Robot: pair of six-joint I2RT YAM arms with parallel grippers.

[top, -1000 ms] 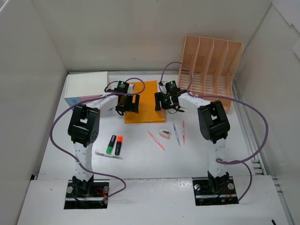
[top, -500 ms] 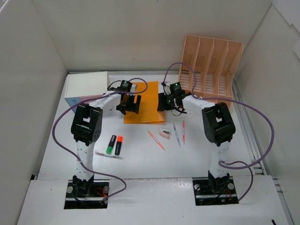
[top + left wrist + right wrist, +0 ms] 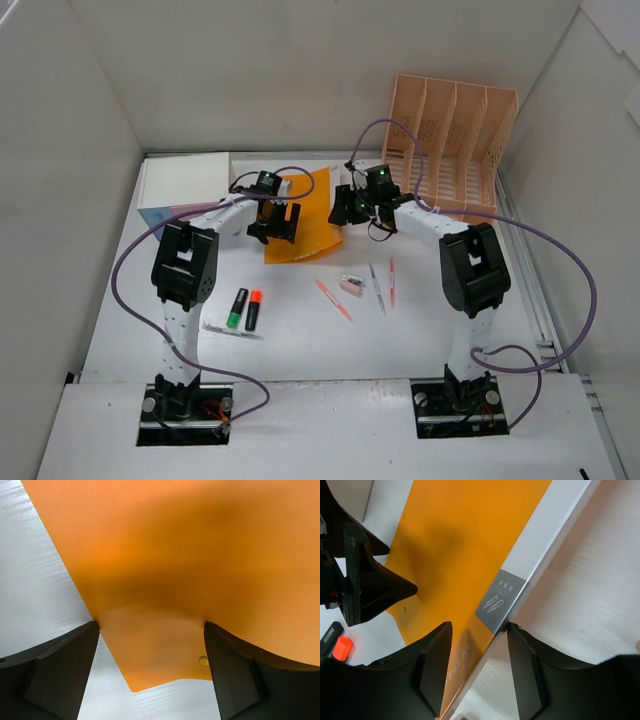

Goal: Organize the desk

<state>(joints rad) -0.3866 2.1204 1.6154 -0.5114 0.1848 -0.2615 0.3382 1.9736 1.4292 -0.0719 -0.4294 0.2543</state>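
Top external: white-walled desk (image 3: 300, 345); left hand (image 3: 272, 229) apart over orange folder (image 3: 308, 238); right hand (image 3: 350, 212) clamping folder edge.

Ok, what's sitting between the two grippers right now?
The orange folder, reaching from the left gripper to the right gripper; clearest in the top view.

Orange folder (image 3: 308, 222); peach rack (image 3: 450, 140); white desk (image 3: 310, 345).

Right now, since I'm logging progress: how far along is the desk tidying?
Done: nothing visibly; the file rack looks empty. In hand: right gripper clamps the orange folder by its spine, left gripper open over its corner. Left: pens and highlighters loose on the desk.
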